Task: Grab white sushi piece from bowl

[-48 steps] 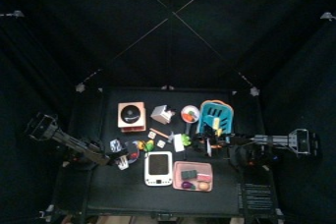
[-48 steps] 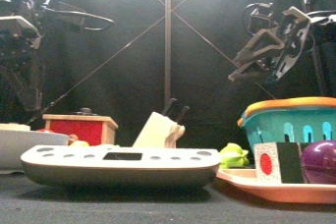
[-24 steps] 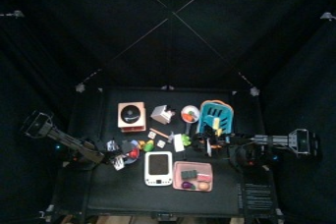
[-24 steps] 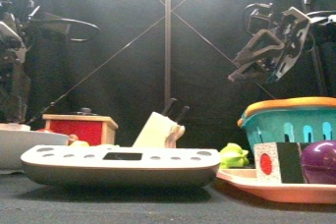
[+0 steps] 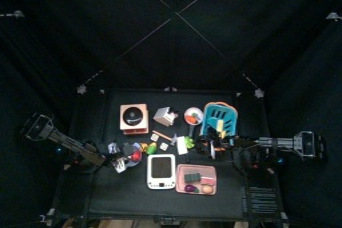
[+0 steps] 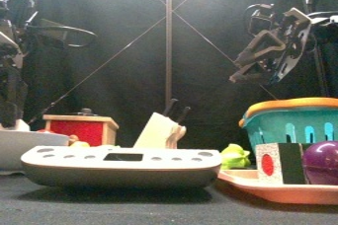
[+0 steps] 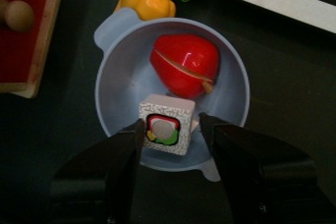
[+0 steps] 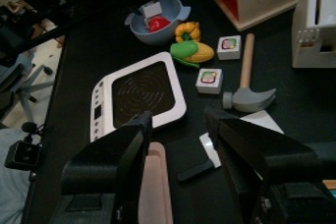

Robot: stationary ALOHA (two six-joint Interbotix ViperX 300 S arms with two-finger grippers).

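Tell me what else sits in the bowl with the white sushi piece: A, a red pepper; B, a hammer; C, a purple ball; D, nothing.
A: in the left wrist view a red pepper lies in the bowl beside the white sushi piece.

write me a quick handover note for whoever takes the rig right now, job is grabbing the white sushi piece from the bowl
Left gripper: open, right above the bowl, jaws either side of the white sushi piece, not closed on it.
Right gripper: open, empty, parked by the front edge of the teal basket, off to the right side.
In the bowl: the sushi piece at the rim nearest the gripper, a red toy pepper beside it.
Done: approach and lining up.
Left: lower, close on the sushi, lift it out.
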